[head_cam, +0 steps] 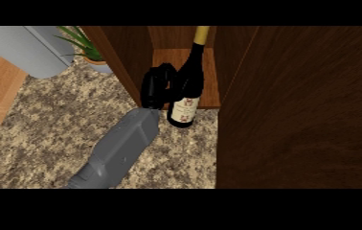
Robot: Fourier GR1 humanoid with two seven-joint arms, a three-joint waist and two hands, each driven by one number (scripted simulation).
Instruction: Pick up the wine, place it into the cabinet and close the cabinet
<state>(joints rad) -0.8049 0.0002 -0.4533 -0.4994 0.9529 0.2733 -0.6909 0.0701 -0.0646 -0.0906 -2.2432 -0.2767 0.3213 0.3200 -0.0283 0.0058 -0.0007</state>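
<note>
Left hand, fingers curled beside wine bottle, at cabinet opening. Bottle upright, base at cabinet shelf's front edge. Cabinet door open.

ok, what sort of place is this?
Likely a home kitchen counter: a speckled granite countertop, an open wooden cabinet with a wine bottle at its shelf edge, and a potted plant behind.
</note>
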